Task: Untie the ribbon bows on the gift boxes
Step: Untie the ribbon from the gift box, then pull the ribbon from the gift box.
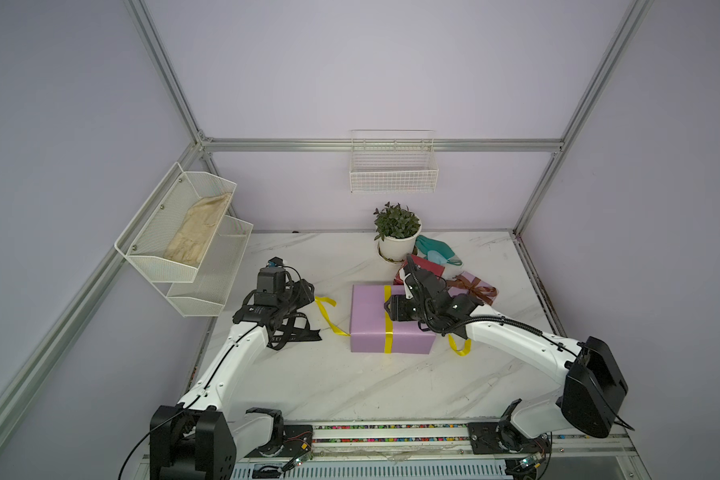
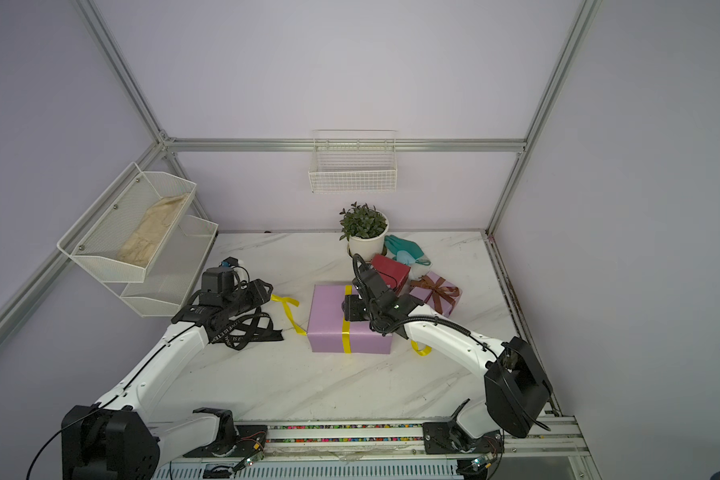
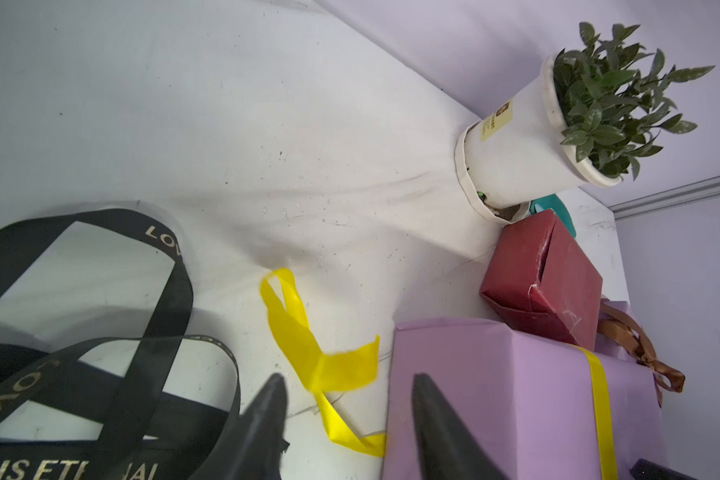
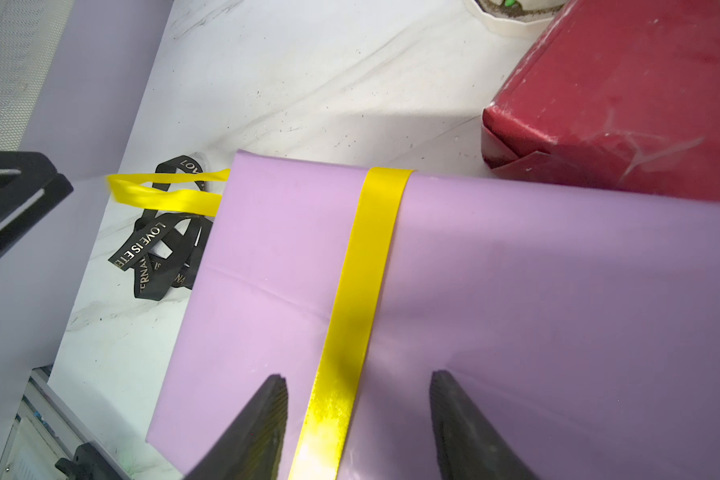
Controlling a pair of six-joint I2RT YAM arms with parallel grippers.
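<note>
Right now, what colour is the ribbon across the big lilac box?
Bright yellow ribbon, clearest in right wrist view.

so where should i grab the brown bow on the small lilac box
Pinch one loose tail of the brown bow, not a loop: pulling a tail should slip the knot. Come from above on the robot's right side of the small lilac box; the red box crowds the other side.

yellow ribbon across lilac box, fingers apart
</note>
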